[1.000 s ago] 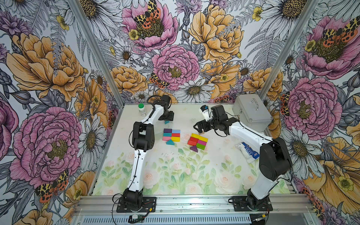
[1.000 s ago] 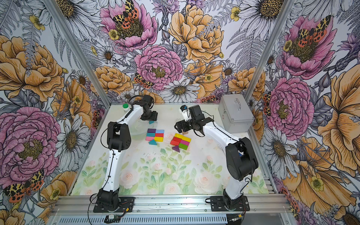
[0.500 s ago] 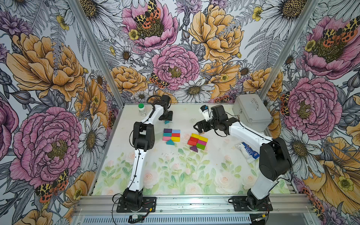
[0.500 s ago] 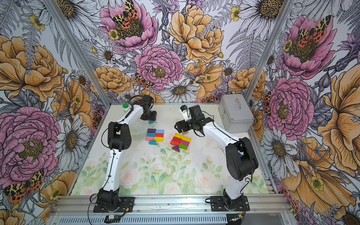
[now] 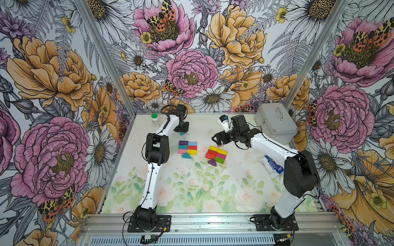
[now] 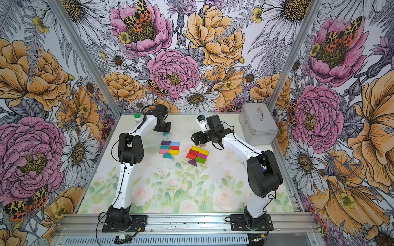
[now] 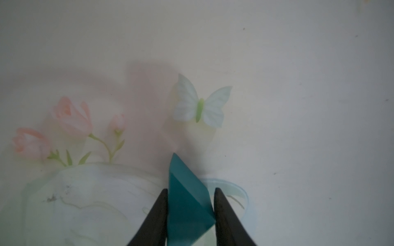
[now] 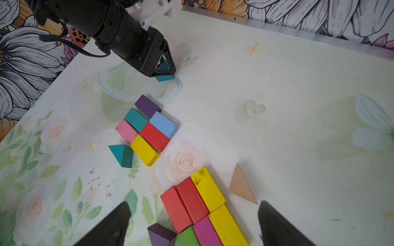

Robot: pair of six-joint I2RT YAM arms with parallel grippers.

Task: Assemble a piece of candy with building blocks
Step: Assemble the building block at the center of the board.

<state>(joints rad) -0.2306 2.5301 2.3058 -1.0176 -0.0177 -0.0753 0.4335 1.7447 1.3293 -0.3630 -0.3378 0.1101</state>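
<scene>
The left gripper (image 7: 190,189) was clamped on a teal triangle (image 7: 187,202) near the table's (image 5: 234,191) far edge. The right gripper (image 8: 194,203) gaped, holding nothing, above the bricks (image 8: 191,200).

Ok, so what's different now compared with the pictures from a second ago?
The left claw has closed on the teal triangle; the arm itself has hardly moved. The right claw stays open and in place. The left block group, the right block group and the tan triangle lie where they were.
</scene>
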